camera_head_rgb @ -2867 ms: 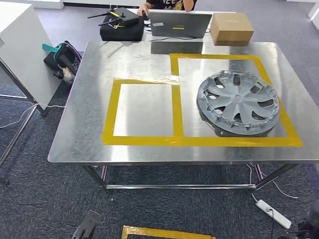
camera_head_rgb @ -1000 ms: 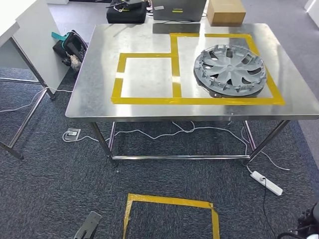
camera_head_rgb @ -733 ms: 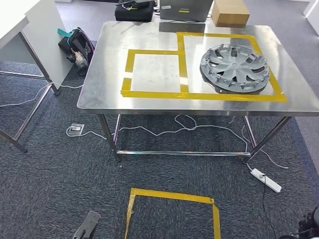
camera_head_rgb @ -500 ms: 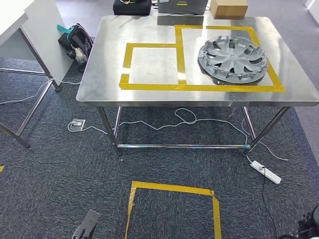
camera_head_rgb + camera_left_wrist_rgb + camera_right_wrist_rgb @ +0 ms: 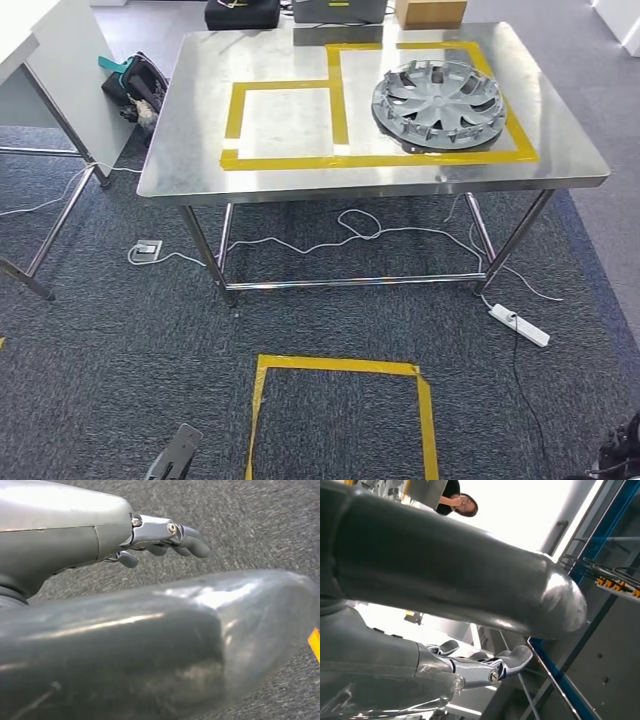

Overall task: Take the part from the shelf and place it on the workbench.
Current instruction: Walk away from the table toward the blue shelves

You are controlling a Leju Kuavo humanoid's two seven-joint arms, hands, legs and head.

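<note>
One grey wheel cover [image 5: 438, 103] lies on the steel worktop [image 5: 173, 140].
It sits inside the larger of two yellow tape squares; left hand [image 5: 166, 535] and right hand [image 5: 478, 665] both empty, fingers loosely apart.

Glossy grey left hand [image 5: 166, 532] and right hand [image 5: 478, 667], dark fingers, silver screw at the knuckle

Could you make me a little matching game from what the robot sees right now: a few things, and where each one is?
Things:
1. hubcap
2. power strip
3. black bag
4. cardboard box

Places:
A. on the carpet left of the steel table, beside a white panel
B. at the table's far edge
C. inside the larger yellow tape outline on the table
D. on the carpet near the table's right legs

Pairs: 1-C, 2-D, 3-A, 4-B
</note>
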